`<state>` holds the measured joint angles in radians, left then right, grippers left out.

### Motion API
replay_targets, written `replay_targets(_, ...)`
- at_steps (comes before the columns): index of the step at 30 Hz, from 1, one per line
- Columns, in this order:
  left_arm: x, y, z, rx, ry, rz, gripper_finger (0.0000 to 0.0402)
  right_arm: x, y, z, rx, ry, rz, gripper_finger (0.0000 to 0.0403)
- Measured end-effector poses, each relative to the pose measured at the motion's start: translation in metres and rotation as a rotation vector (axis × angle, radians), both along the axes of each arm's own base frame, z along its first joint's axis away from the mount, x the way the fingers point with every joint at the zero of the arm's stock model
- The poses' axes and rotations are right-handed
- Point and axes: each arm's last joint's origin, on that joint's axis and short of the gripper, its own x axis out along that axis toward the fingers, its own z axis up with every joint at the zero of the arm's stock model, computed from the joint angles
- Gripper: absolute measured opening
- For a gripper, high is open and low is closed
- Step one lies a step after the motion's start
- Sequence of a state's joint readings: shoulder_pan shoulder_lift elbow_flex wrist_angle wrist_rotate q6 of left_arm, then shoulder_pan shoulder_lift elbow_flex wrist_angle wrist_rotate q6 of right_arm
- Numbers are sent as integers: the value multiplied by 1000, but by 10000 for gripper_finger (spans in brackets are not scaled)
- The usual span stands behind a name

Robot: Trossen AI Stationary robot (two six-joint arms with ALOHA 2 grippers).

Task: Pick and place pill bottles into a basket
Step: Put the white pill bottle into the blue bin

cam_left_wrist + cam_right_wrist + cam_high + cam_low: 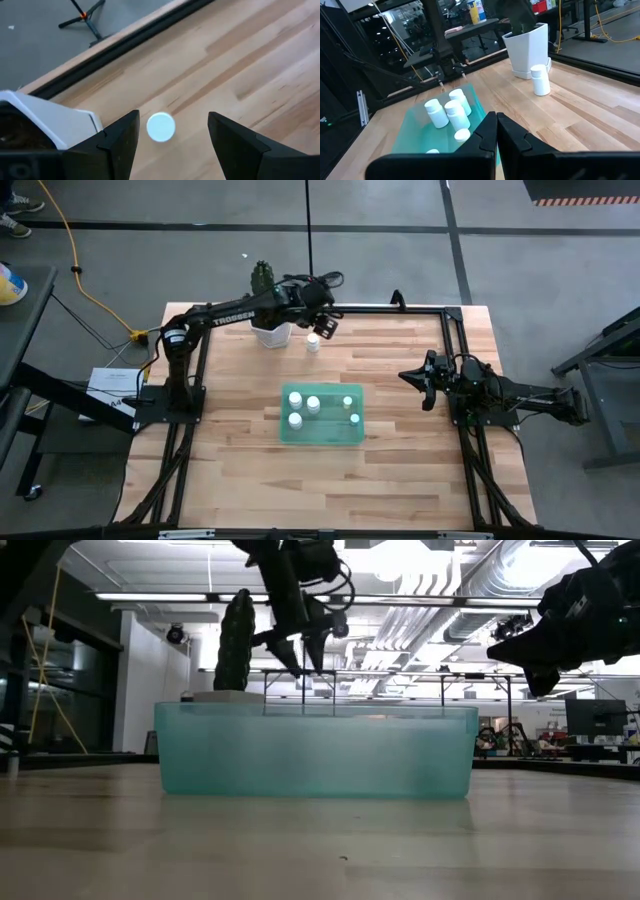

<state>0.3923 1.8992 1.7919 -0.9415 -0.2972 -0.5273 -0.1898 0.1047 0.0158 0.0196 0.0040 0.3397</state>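
Note:
One white pill bottle (313, 343) stands upright on the table near the far edge, beside the white cactus pot (270, 330). My left gripper (322, 322) hangs above it, open and pointing down. In the left wrist view the bottle's round cap (161, 126) shows between the two spread fingers, and my left gripper (172, 137) touches nothing. The green basket (321, 438) sits mid-table with several white bottles (313, 404) standing in it. My right gripper (425, 380) is shut and empty at the table's right side, its fingers also showing closed in its wrist view (496, 131).
The cactus pot (45, 120) stands close to my left gripper's finger on the table's left side. The black frame rail (400, 308) runs along the far edge behind the bottle. Bare wood lies between the basket (440, 132) and the standing bottle (540, 80).

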Motion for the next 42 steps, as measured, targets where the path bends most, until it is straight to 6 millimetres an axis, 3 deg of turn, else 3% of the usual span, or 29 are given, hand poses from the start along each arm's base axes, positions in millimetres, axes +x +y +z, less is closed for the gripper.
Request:
replay_targets(7,0,-5,-26,12,69,5,271,0,0,0,-1,0,-16,0)
replay_targets(13,15,-11,-50,-9,115,-20,271,0,-1,1,-4,0,-50,0)
replay_targets(20,39,-24,-55,35,183,-28,271,-1,-2,0,-3,8,-56,0)
replay_targets(26,44,-17,-72,1,265,-11,271,-1,-2,0,-2,11,-56,0)
replay_targets(42,42,6,-90,-22,297,17,271,-1,-2,0,1,12,-56,0)
